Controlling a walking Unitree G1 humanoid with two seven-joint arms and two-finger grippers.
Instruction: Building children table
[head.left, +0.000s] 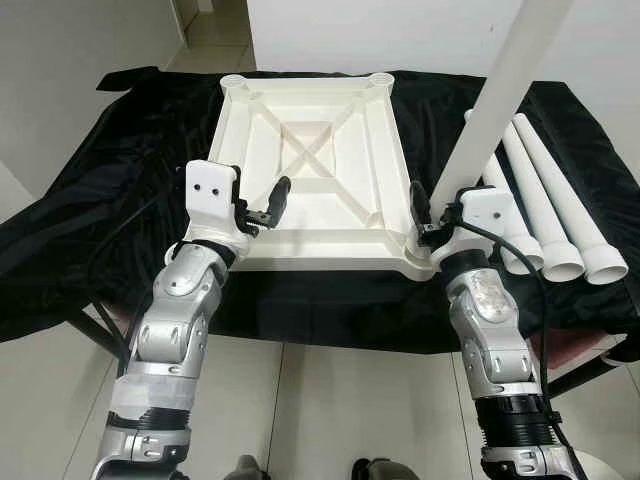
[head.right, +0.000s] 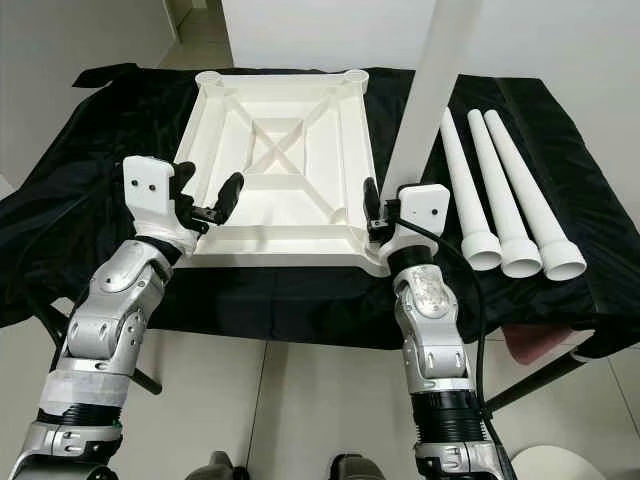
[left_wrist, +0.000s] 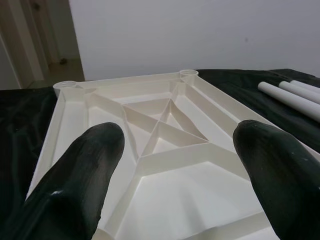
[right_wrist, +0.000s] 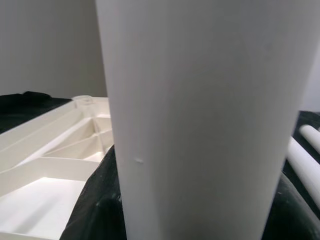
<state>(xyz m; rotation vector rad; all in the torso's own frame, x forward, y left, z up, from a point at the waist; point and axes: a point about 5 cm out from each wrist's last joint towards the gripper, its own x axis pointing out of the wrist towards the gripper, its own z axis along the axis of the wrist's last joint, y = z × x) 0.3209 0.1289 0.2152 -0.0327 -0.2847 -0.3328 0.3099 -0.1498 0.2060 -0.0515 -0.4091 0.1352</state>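
Right gripper (head.left: 432, 215) jaws clamp upright white plastic leg tube (head.left: 500, 90) at near-right corner of upturned white ribbed plastic tabletop (head.left: 310, 170); left gripper (head.left: 262, 205) jaws open over its near-left edge. Three loose white leg tubes (head.right: 505, 200) lie beside on black-draped table (head.left: 120, 150).

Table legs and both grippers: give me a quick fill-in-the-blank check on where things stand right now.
1. The right gripper holds one white leg standing ___ at the tabletop's near right corner.
2. ___ spare legs lie on the black cloth.
3. The left gripper, at the upside-down tabletop, has its fingers ___.

Missing words: upright; three; open
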